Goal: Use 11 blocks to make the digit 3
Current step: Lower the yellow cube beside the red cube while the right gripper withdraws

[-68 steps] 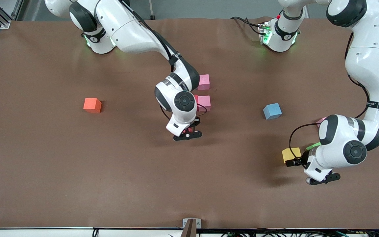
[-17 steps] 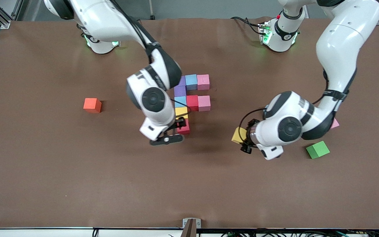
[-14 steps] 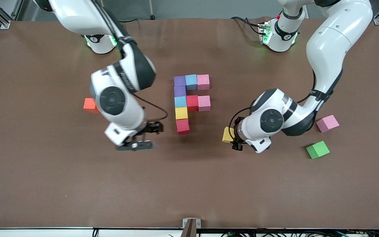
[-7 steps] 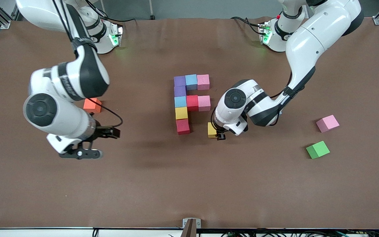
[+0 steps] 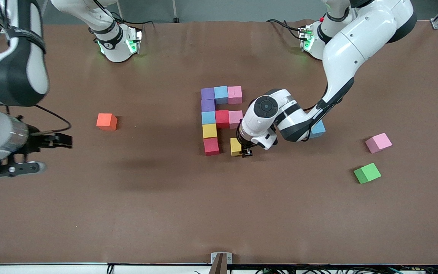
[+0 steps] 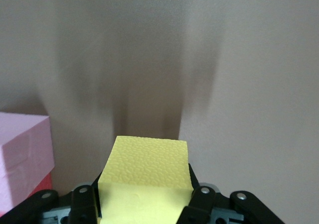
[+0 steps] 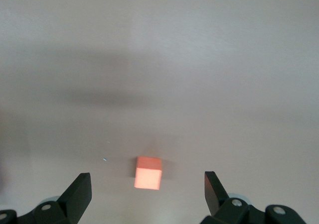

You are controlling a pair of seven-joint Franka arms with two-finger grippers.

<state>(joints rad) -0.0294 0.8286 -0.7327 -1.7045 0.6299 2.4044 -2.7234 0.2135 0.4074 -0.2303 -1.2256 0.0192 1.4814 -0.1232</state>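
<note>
Right pincer (image 5: 57,141): jaws wide apart, empty, moving high over the desk (image 5: 165,213) at the right arm's end, above the small orange foam cube (image 5: 106,121).

Multicoloured foam-cube figure (image 5: 215,118): mid-desk, bottom bar holds only its red cube (image 5: 211,146).

Left pincer (image 5: 243,149): clamped on a matte yellow foam cube (image 6: 144,176), just beside that red cube, small gap showing.

Loose cubes: light blue (image 5: 319,128), pink (image 5: 378,142), green (image 5: 367,173), orange.

held block (image 5: 235,146) just beside figure (image 5: 208,118), 4 loose blocks apart

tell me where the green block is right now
The green block sits loose on the table toward the left arm's end, just nearer the front camera than the stray pink block.
</note>
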